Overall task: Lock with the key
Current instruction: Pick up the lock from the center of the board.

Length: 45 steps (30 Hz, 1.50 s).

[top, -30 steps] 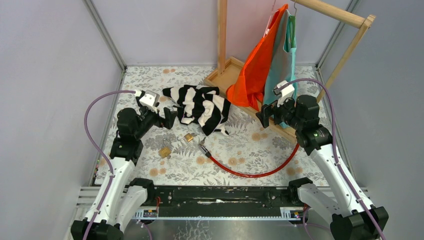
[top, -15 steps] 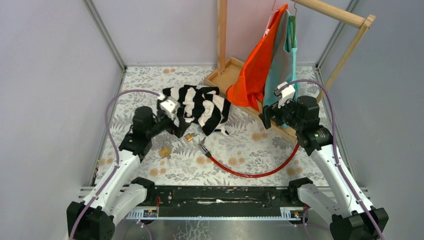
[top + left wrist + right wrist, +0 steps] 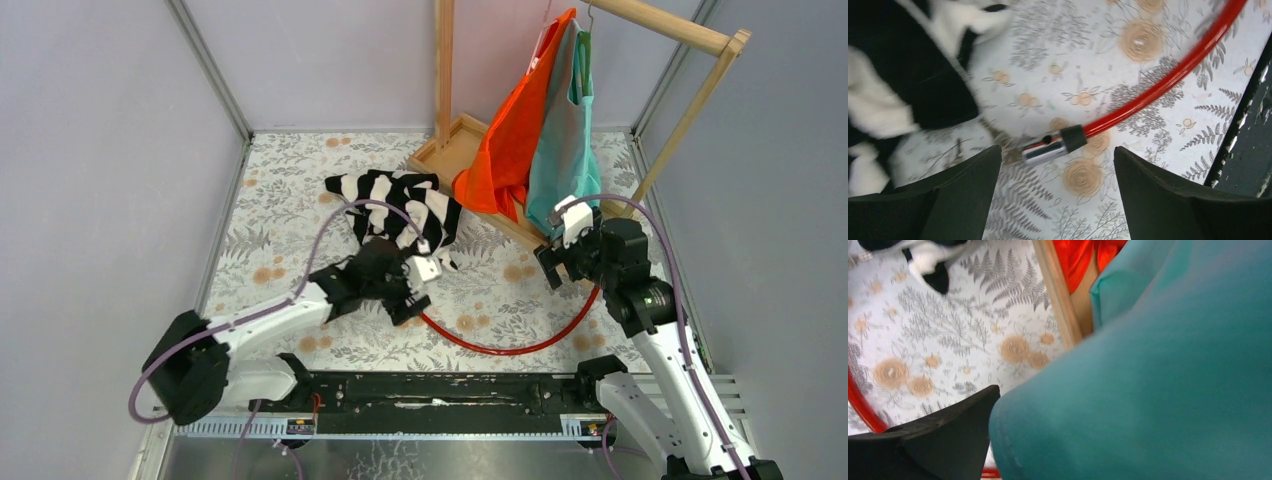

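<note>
The left gripper (image 3: 1057,150) hung spread, pinching nothing, with the chrome end (image 3: 1044,148) of the red cable (image 3: 1168,80) lying untouched between its 2 fingers (image 3: 948,200) and no key in sight, so locking looked barely begun; whether the right gripper (image 3: 556,266), beside teal cloth (image 3: 1158,365), was spread could not be told.

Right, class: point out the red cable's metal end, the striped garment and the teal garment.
red cable's metal end (image 3: 1044,148): left wrist view, on the chrome sleeve.
striped garment (image 3: 390,188): top external view, on its upper folds.
teal garment (image 3: 565,150): top external view, mid-cloth below the hanger.
</note>
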{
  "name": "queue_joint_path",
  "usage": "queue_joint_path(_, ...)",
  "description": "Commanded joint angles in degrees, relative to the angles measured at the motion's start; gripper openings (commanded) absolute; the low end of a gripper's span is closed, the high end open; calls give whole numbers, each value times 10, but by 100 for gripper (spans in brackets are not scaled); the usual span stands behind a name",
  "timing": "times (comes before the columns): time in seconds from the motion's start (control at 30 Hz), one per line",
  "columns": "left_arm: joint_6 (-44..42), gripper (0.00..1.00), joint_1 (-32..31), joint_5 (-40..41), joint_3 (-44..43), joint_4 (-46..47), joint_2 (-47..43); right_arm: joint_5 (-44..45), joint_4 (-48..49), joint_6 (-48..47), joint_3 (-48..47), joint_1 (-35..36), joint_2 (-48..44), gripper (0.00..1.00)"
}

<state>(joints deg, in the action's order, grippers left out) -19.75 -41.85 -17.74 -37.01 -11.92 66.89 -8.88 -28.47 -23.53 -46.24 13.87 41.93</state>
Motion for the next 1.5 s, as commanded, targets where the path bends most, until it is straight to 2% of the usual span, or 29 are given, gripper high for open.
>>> queue_joint_path(0.0,-55,87,-68,42,-34,7,71,6,-77,-67,9,-2,4,99)
queue_joint_path(0.3,-75,69,-87,50,-89,-17,178,126,-130,-76,43,-2,7,99)
queue_joint_path(0.57,-104,57,-87,78,-62,-9,186,154,-126,-82,63,-2,12,99)
queue_joint_path(0.73,-124,53,-76,104,-32,-9,157,135,-125,-97,68,-2,21,99)
queue_joint_path(0.93,-142,53,-8,99,-25,-4,123,8,-129,-87,47,1,47,99)
queue_joint_path(1.07,-110,61,18,70,-34,-12,87,-59,-104,-71,35,10,57,99)
queue_joint_path(1.17,-113,67,20,47,-48,-70,67,-93,-79,-65,33,15,61,99)
queue_joint_path(1.3,-198,72,25,28,-31,-112,50,-128,-51,-67,34,19,65,99)
queue_joint_path(1.47,-324,72,29,-9,-15,-96,64,-176,-9,-48,35,36,91,99)
